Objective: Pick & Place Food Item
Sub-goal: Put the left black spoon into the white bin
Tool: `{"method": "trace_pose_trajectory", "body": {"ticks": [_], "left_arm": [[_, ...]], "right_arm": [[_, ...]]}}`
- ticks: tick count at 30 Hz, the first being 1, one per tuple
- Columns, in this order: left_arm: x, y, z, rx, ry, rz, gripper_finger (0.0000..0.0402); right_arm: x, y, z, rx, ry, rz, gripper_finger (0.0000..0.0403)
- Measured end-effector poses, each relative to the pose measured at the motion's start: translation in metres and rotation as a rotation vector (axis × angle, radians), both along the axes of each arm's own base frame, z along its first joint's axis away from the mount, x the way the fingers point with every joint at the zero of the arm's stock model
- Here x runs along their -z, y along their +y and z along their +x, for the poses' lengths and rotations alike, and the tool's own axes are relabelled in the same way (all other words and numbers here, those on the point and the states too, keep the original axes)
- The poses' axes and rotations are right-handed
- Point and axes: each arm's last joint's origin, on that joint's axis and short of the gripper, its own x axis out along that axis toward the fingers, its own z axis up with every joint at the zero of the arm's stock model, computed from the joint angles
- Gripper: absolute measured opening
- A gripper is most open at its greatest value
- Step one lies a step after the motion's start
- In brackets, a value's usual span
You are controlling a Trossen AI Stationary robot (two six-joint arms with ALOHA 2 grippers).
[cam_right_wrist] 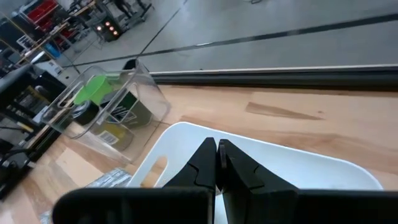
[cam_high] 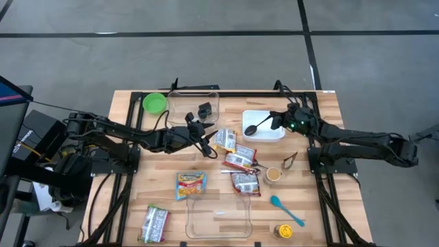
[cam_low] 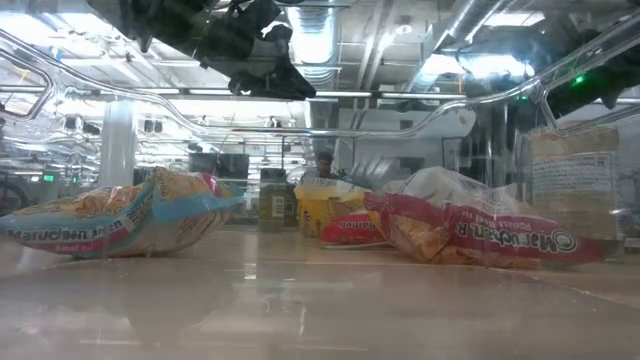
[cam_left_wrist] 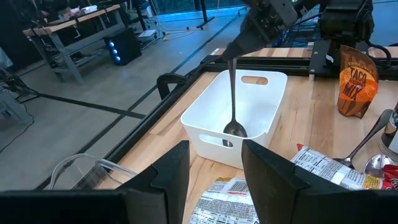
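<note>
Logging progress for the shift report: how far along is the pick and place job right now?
Done: nothing visibly placed. In hand: the right claw is shut on a dark long-handled spoon over the white plastic bin. Left: the ramen packets lie on the table; the open left claw holds nothing.

right gripper [cam_right_wrist: 217, 163]: fingers pressed together, right above the white bin [cam_right_wrist: 298, 171]
clear container [cam_right_wrist: 115, 109]: near the bin, green bowl [cam_right_wrist: 94, 88] seen through it
</note>
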Motion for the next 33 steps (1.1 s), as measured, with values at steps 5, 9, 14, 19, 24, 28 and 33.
{"method": "trace_pose_trajectory", "body": {"ticks": [5,9,14,19,24,28,33], "left_arm": [[0.0,0.0,0.0,0.0,0.0,0.0,0.014],[0.0,0.0,0.0,0.0,0.0,0.0,0.014],[0.0,0.0,0.0,0.0,0.0,0.0,0.014],[0.0,0.0,0.0,0.0,0.0,0.0,0.014],[0.0,0.0,0.0,0.0,0.0,0.0,0.014],[0.0,0.0,0.0,0.0,0.0,0.0,0.014],[-0.0001,0.0,0.0,0.0,-0.001,0.0,0.014]], "right_arm": [[0.0055,0.0008,-0.0019,0.015,-0.024,0.007,0.0001],[0.0055,0.0008,-0.0019,0.015,-0.024,0.007,0.0001],[0.0065,0.0009,-0.0022,0.014,-0.012,0.009,0.0014],[0.0077,0.0011,-0.0024,0.011,0.0,0.011,0.0038],[0.0094,0.0014,-0.0031,0.012,0.017,0.021,0.0046],[0.0102,0.0016,-0.0034,0.012,0.025,0.025,0.0047],[0.0102,0.0016,-0.0034,0.012,0.024,0.026,0.0047]]}}
